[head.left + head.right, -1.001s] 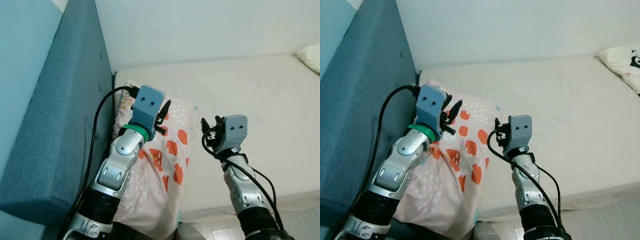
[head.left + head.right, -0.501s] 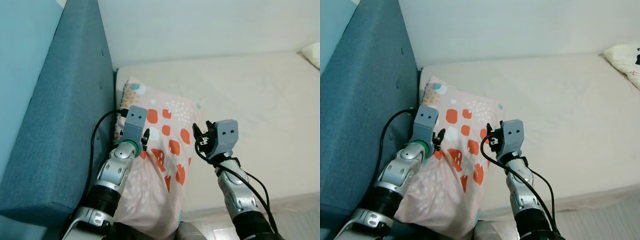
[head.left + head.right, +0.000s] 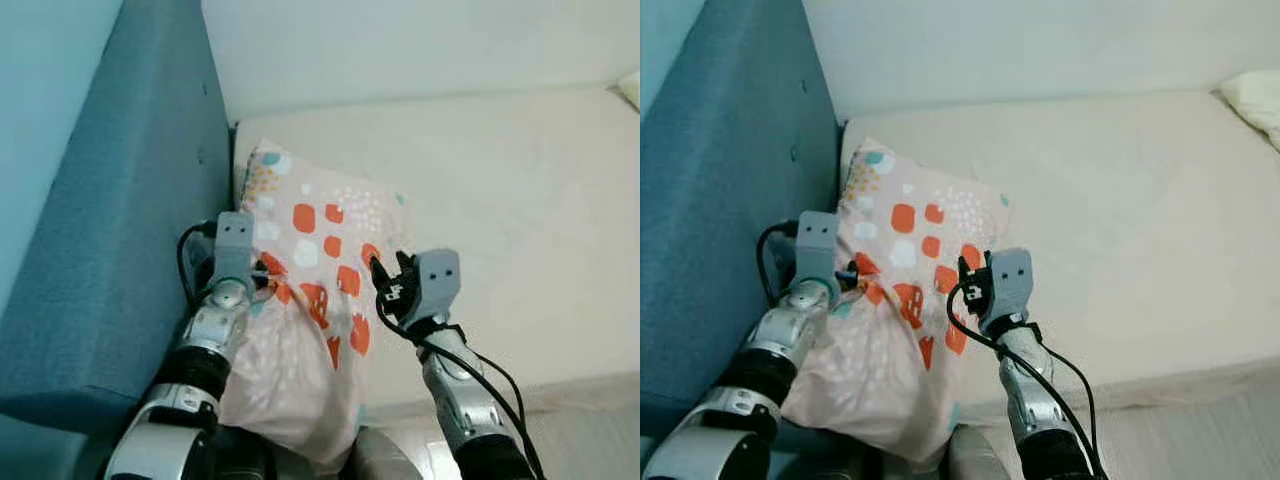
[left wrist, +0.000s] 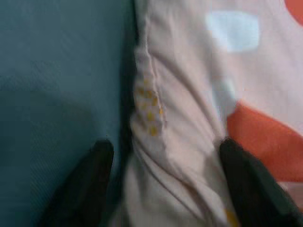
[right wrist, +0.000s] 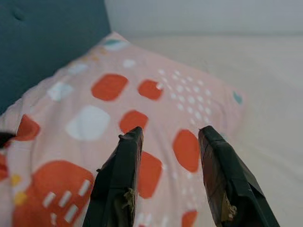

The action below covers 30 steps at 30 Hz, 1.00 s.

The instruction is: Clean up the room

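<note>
The left gripper (image 4: pixel 161 156) has drawn back down the pillow (image 3: pixel 310 290) from its upper part to the edge beside the blue headboard (image 3: pixel 110 230), so the pillow's top corner and more of its orange and white patches now lie uncovered. The right gripper (image 5: pixel 170 156) has drifted in from over the mattress (image 3: pixel 500 210) to the pillow's right edge (fingers (image 5: pixel 120 184) spread, hovering just over the fabric). Both arms sit lower and closer to the body than a second ago.

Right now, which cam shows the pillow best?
The right eye view: the whole pillow lies against the blue headboard on the mattress, between both arms. The left eye view shows the same. The right wrist view gets its top pattern, the left wrist view only a blurred edge seam.
</note>
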Motion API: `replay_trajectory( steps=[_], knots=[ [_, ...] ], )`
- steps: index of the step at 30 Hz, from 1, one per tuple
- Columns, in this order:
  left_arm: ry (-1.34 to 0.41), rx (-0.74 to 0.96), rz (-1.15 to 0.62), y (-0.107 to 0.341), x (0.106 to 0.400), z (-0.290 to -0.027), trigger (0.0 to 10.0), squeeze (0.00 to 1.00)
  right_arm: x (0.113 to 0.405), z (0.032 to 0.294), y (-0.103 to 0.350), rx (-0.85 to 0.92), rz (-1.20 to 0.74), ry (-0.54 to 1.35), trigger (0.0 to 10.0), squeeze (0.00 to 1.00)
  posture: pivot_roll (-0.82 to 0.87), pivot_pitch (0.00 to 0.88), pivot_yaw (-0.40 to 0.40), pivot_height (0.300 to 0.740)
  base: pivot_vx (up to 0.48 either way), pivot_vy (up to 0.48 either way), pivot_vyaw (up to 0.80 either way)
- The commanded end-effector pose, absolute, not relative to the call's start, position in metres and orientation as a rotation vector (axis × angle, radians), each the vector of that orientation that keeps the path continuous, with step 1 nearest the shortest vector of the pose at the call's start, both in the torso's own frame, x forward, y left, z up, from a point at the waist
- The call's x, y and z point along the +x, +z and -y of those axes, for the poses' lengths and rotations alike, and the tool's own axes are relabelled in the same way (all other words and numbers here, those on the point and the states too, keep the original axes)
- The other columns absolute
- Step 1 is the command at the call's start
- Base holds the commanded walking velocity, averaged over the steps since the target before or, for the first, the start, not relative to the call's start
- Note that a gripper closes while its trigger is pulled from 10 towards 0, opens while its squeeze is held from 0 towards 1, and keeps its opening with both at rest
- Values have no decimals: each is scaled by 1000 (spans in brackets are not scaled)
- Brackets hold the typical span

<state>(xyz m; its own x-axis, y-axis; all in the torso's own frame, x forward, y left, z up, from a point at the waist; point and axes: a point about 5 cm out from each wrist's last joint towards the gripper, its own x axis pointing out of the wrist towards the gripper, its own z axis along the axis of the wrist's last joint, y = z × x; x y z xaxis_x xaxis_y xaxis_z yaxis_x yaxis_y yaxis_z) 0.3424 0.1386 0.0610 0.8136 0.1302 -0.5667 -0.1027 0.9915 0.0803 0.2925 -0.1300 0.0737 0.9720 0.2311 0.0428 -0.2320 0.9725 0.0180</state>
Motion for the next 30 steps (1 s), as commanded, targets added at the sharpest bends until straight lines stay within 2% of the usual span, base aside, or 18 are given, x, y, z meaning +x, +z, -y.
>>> replay_trajectory(
  steps=[1, 2, 3, 8, 13, 14, 15, 16, 26, 30],
  knots=[
    [82, -72, -793, 31, 323, -141, 10000, 475, 289, 128, 71, 31, 27, 238, 10000, 0, 14, 171, 72, 740, 0, 0, 0],
    [67, -101, -817, 27, 321, -138, 10000, 475, 289, 128, 71, 32, 26, 237, 10000, 0, 14, 171, 72, 740, 0, 0, 0],
    [79, -124, -832, 24, 319, -137, 10000, 0, 289, 128, 71, 33, 26, 236, 10000, 0, 12, 175, 74, 740, 0, 0, 0],
    [109, -164, -845, 20, 319, -136, 10000, 0, 287, 128, 71, 35, 25, 234, 10000, 0, 9, 180, 75, 740, 0, 0, 0],
    [29, -267, -885, 20, 319, -122, 10000, 0, 285, 128, 70, 32, 20, 234, 10000, 0, 5, 183, 75, 740, 0, 0, 0],
    [-2, -280, -891, 21, 320, -119, 5961, 0, 286, 129, 71, 32, 20, 234, 10000, 0, 2, 182, 75, 740, 0, 0, 0],
    [-2, -280, -891, 21, 320, -119, 5961, 0, 286, 129, 71, 32, 20, 234, 10000, 0, 2, 182, 75, 740, 0, 0, 0],
    [-38, -278, -888, 22, 321, -115, 0, 0, 286, 129, 71, 32, 21, 232, 10000, 0, -2, 181, 76, 740, 0, 0, 0],
    [-212, -226, -864, 29, 324, -102, 0, 0, 286, 132, 71, 25, 14, 227, 10000, 0, 0, 180, 75, 740, 0, 0, 0],
    [-331, -225, -824, 40, 323, -87, 0, 0, 286, 132, 71, 25, 13, 225, 10000, 0, -1, 180, 76, 740, 0, 0, 0]
  ],
)
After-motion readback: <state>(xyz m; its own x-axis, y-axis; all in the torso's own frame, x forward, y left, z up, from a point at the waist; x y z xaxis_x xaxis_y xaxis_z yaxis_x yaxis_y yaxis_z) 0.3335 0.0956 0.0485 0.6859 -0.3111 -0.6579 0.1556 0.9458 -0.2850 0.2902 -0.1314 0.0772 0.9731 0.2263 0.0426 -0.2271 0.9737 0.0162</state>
